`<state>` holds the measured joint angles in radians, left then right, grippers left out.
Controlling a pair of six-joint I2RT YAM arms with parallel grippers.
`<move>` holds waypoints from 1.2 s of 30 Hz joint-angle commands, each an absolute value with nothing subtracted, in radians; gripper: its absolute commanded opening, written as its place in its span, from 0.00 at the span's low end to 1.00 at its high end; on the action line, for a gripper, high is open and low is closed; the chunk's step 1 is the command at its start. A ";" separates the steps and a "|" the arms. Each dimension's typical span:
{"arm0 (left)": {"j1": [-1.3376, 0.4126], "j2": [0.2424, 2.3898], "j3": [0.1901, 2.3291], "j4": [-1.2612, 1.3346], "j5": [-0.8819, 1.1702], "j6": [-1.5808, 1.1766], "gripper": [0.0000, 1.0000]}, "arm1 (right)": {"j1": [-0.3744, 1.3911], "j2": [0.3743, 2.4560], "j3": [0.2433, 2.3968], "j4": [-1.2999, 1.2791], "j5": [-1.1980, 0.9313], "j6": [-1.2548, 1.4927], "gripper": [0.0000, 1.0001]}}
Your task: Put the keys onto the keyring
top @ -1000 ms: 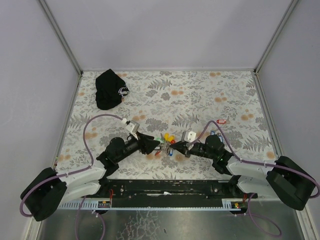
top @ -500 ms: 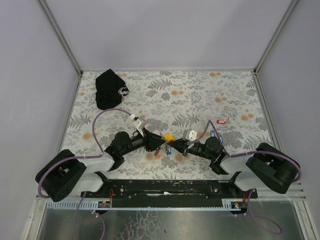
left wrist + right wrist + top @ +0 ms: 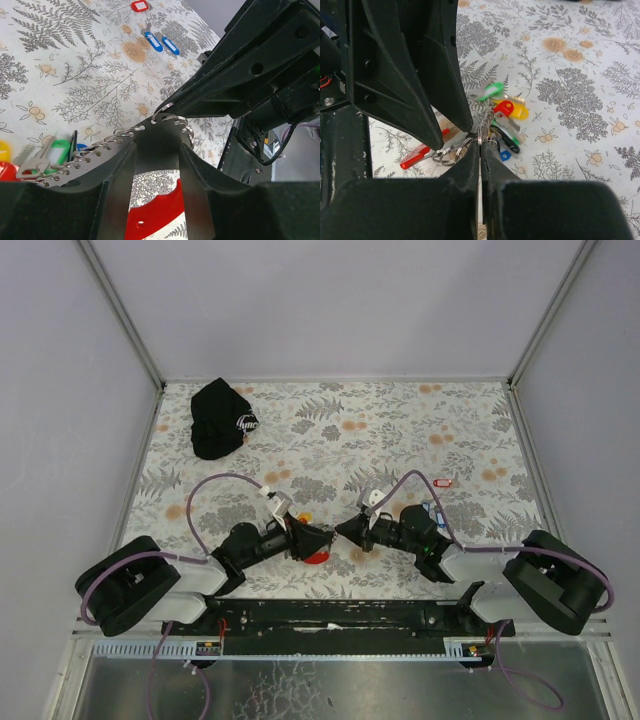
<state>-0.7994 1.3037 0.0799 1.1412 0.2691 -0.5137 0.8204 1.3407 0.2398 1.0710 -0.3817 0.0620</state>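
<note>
Keyring (image 3: 169, 118): thin silver wire coil, held above the near middle of the floral tabletop (image 3: 400, 430), between the tips of both tools. A string of small silver rings trails from the keyring toward the tagged bunch.

State, right tool (image 3: 481, 146): fingers pressed together, the coil's wire pinched at their tips.

State, left tool (image 3: 157, 143): fingers partway apart, the coil lying across the gap at their tips. Whether they grip it cannot be told.

Attached red rounded plastic piece (image 3: 155, 220): seen below through the gap between the left tool's fingers.

Bunch of keys (image 3: 512, 110): green, red, yellow, black and blue tags, just beside the coil. The green one is blurred. Whether any is threaded on cannot be told.

Pair of blue-tagged keys (image 3: 156, 43): flat on the tabletop, side by side, well apart from the bunch.

Lone red tag (image 3: 140, 6): beyond the blue pair.

Large black cap (image 3: 220, 418): white logo, far left corner.
</note>
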 commanded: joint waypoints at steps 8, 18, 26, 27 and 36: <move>-0.818 1.357 0.048 1.322 0.282 -0.535 0.38 | 0.817 1.381 0.240 1.264 -0.463 0.098 0.00; -0.716 1.059 0.108 0.938 0.325 -0.386 0.38 | 0.816 1.497 0.238 1.422 -0.501 0.082 0.00; -0.628 1.092 0.228 0.764 0.597 -0.242 0.36 | 0.815 1.508 0.255 1.420 -0.535 0.081 0.00; -0.618 1.108 0.233 0.778 0.626 -0.241 0.36 | 0.815 1.511 0.257 1.422 -0.541 0.083 0.00; -0.548 1.254 0.264 0.919 0.879 -0.301 0.30 | 0.813 1.523 0.268 1.420 -0.578 0.088 0.00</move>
